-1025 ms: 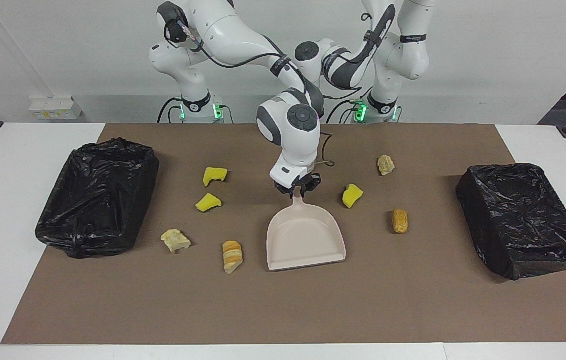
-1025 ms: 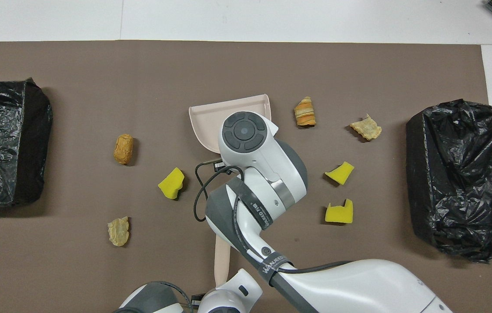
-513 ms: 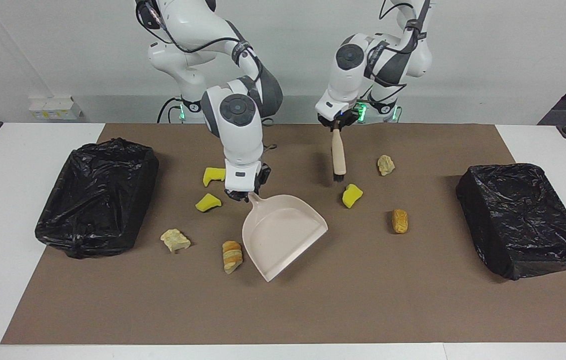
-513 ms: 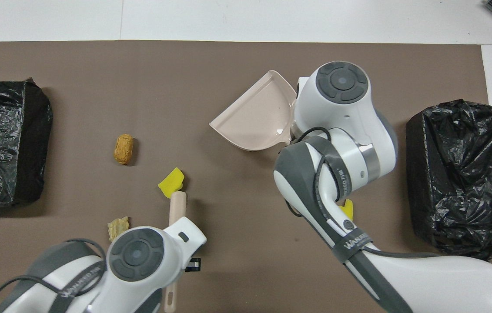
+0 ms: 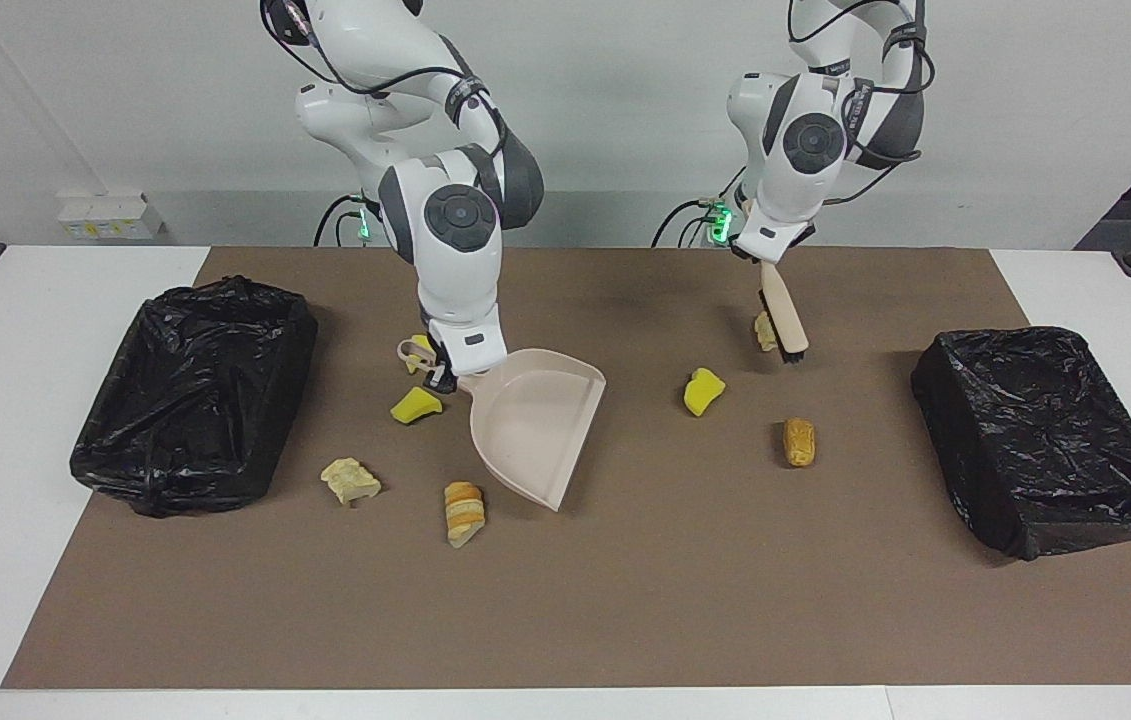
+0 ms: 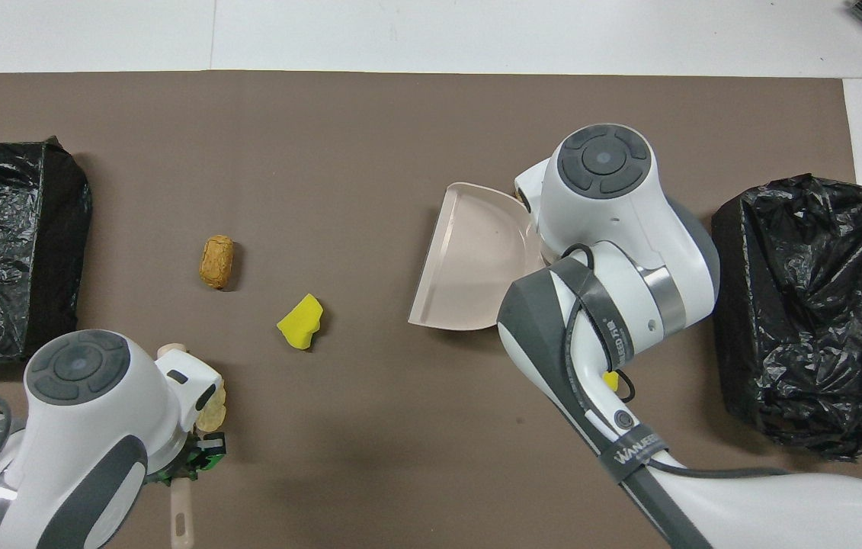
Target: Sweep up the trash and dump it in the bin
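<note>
Brown matting (image 5: 625,600) carries scattered yellow sponge and tan bread-like trash scraps (image 5: 704,391). Left gripper (image 5: 763,262), clamped on the beige black-bristled brush (image 5: 785,315), is over the tan scrap (image 5: 763,332); right gripper (image 5: 445,375) clamps the beige plastic dustpan (image 5: 535,425) toward the right arm's end.

Dustpan (image 5: 535,425) swung toward the right arm's end; brush (image 5: 783,312) now beside tan scrap (image 5: 763,330).

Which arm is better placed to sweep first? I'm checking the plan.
Probably left: its claw holds the brush, bristles beside a tan scrap. The right claw holds the dustpan.
</note>
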`<state>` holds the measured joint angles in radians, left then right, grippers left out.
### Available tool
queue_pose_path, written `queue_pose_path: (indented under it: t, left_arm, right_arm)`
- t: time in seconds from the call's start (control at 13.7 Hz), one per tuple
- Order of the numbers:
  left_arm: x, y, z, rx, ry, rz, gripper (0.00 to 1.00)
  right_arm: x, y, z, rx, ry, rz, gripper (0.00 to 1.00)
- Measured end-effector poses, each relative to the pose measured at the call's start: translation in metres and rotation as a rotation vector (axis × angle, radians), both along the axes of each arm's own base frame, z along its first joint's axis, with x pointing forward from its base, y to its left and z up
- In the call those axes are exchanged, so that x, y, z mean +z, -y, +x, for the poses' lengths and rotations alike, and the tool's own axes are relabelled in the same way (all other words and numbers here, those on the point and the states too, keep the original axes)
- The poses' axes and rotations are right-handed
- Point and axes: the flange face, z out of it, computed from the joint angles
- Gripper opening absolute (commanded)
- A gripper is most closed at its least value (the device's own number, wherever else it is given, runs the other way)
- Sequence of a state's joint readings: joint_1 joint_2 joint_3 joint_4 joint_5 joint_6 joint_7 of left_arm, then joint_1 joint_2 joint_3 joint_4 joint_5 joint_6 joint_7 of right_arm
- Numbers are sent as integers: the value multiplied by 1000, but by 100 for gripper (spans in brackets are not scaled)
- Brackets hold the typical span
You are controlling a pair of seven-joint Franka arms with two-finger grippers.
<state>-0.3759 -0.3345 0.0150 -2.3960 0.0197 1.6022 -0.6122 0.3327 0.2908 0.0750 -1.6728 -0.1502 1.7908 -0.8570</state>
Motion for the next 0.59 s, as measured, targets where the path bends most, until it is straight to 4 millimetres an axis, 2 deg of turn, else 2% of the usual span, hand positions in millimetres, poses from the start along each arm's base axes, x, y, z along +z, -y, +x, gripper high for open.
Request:
queue_pose_path:
  t: [0.29,0.44,0.59]
  left_arm:
    - [-9,-7,-24,256,28,139,0]
    - [-27,-5,-36,348,50,193,0]
    - [-45,6,-40,409,97,197,0]
  right_arm:
    - [-14,-18,-38,177,-15,-35,0]
    - [-21,-39,-52,230,4,-35,0]
    - [-35,-47,-57,258,30,-20,0]
